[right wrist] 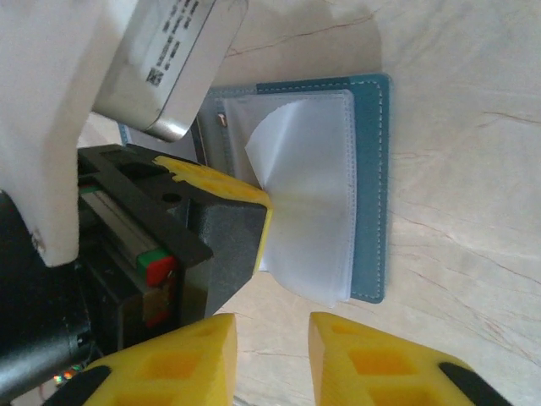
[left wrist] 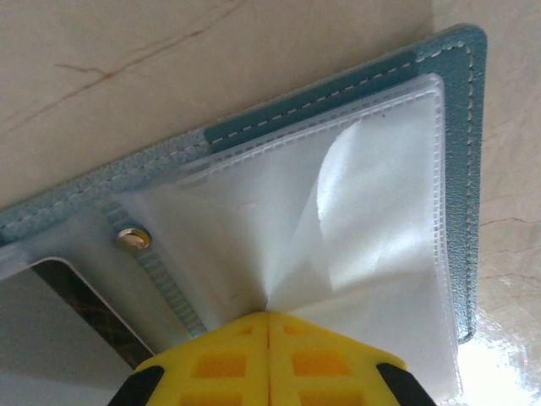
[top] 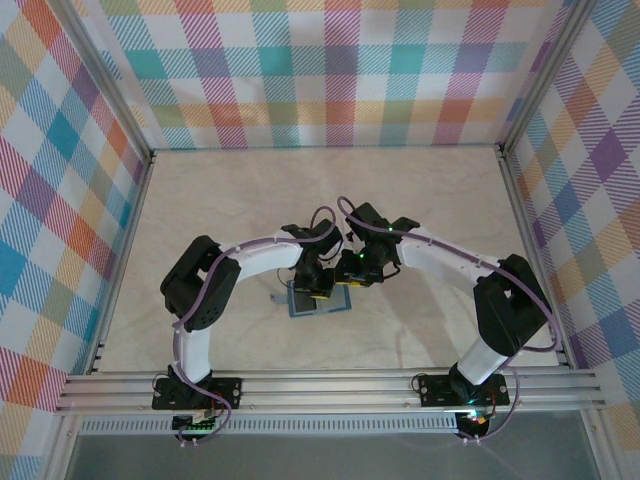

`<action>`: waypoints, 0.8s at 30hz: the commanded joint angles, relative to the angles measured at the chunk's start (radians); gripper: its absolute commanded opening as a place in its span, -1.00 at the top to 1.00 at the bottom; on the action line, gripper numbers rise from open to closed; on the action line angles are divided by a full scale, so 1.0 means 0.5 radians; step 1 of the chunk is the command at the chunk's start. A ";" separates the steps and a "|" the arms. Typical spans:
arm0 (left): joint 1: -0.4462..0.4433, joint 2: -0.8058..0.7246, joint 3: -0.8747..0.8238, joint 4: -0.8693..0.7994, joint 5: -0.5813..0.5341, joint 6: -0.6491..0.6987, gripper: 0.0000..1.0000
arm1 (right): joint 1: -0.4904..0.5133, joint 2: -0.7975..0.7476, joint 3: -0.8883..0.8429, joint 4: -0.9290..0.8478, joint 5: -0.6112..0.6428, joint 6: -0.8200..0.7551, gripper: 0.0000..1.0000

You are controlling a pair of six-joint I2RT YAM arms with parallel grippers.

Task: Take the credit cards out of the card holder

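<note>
1. Plaid walls [top: 300, 70] in pastel checks enclose a beige marbled table [top: 420, 200], with aluminium rails [top: 330, 385] across the bottom of the overhead view.
2. Both white-and-black arms bend inward and meet over the middle of the table.
3. The card holder [top: 300, 305] lies open and flat at the centre of the overhead view, under both wrists. Its teal cover [left wrist: 296, 118] has pale stitching along the edge.
4. A fan of clear plastic sleeves [left wrist: 380, 203] sits inside the cover, and one leaf curls upward.
5. The left gripper [left wrist: 269, 317] has its yellow fingers pressed together on the inner edge of a sleeve, pinching it. In the right wrist view it enters from the left of the frame.
6. The right gripper [right wrist: 272, 326] hovers just beside the holder's near edge, at the bottom of its frame. Its fingers are apart, with nothing between them.
7. A credit card [left wrist: 84, 309] with a dark patterned band shows at the lower left of the left wrist view, apparently inside a pocket.
8. A silver box [right wrist: 169, 59] on the left wrist carries a printed label with a code square. The text is too small to read.
9. A metal snap stud [left wrist: 131, 239] sits near the holder's spine.
</note>
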 commanded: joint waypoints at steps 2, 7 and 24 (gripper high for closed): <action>-0.036 -0.154 -0.042 -0.117 -0.103 -0.018 0.85 | -0.003 0.091 -0.071 0.283 -0.232 0.131 0.49; -0.023 -0.230 -0.107 -0.125 -0.143 -0.033 0.87 | -0.004 0.172 -0.079 0.335 -0.251 0.144 0.57; 0.038 -0.344 -0.245 -0.044 -0.127 -0.079 0.95 | -0.003 0.319 -0.140 0.631 -0.454 0.287 0.83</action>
